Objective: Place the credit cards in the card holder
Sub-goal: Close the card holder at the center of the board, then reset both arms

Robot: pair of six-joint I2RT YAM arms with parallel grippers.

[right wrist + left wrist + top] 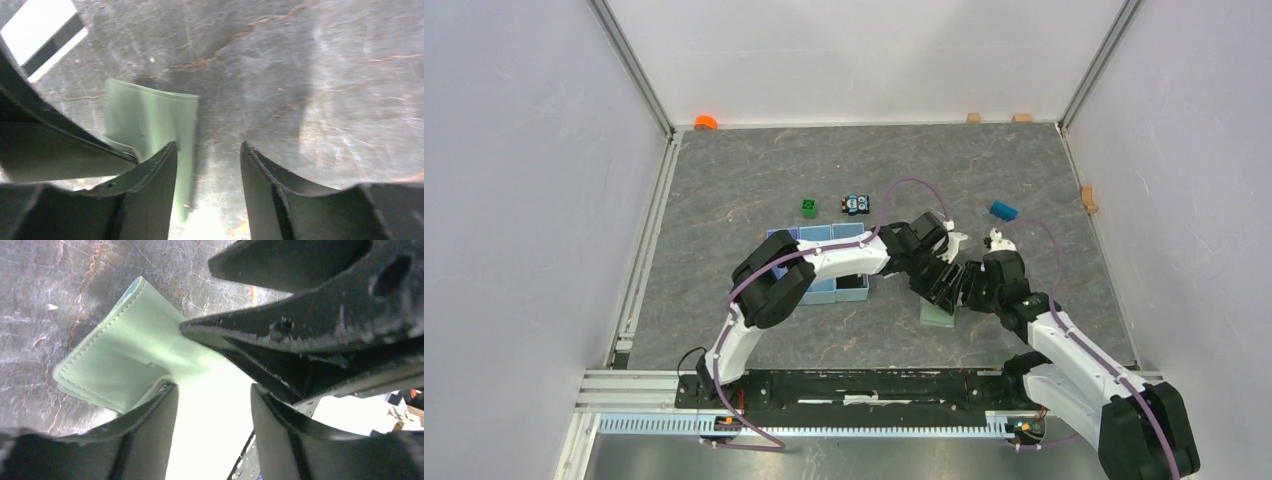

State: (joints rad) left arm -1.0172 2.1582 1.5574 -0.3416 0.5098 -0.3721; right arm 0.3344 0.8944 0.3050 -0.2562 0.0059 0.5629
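Both arms are reaching in toward the middle of the surface and basically meeting nose to nose. The left arm comes up from its base, folds sharply at the elbow and runs out to the right, with the wrist tipped down. The right arm stretches up and to the left from its base, wrist angled down too. Their jaws sit right beside each other, low over the surface. The right ones even poke into the left wrist view from the upper right. Both pairs of jaws stand apart, with a clear gap showing in each wrist view.
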